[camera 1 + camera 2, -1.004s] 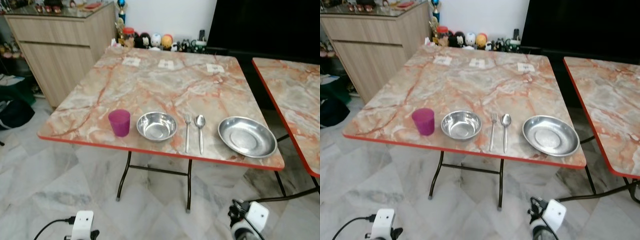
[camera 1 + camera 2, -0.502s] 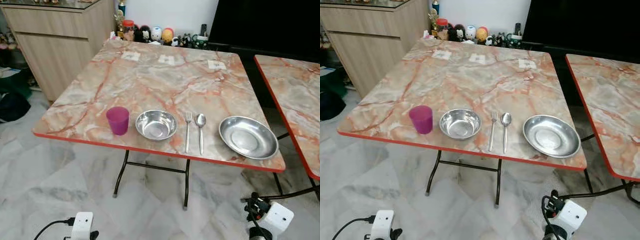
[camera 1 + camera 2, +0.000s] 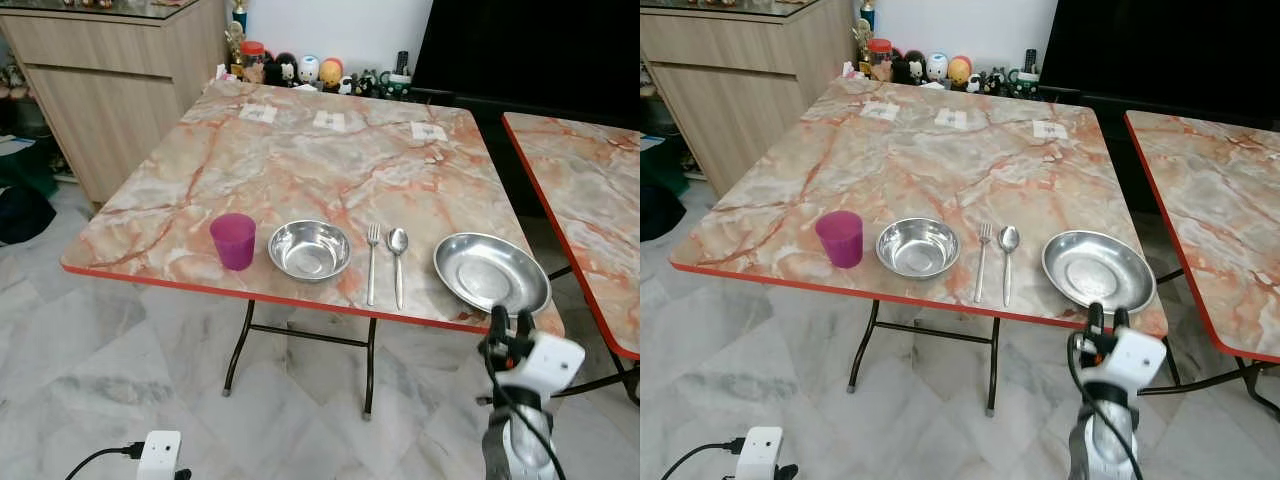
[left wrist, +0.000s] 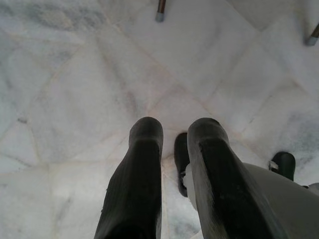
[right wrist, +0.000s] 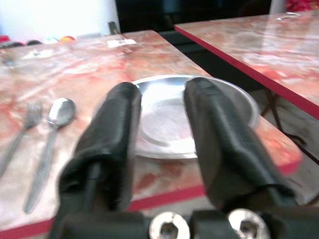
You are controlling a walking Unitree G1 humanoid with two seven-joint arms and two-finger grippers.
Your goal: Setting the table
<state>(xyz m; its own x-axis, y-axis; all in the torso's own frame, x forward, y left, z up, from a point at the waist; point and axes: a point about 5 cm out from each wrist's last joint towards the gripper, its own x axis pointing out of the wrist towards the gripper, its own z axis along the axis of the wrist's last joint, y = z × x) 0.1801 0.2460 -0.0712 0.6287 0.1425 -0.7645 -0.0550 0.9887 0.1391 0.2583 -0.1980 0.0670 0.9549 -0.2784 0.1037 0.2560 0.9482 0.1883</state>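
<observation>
Along the desk's (image 3: pixel 300 170) front edge we've got a purple cup (image 3: pixel 234 241), steel bowl (image 3: pixel 310 250), fork (image 3: pixel 372 263), spoon (image 3: pixel 398 265) and steel plate (image 3: pixel 490 273). Our right claw (image 3: pixel 509 323) hovers spread apart just short of the plate; left claw (image 4: pixel 172 137) hangs slightly parted over the floor.

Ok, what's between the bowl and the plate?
A fork and spoon lie side by side between the bowl and plate, seen in both eye views.
</observation>
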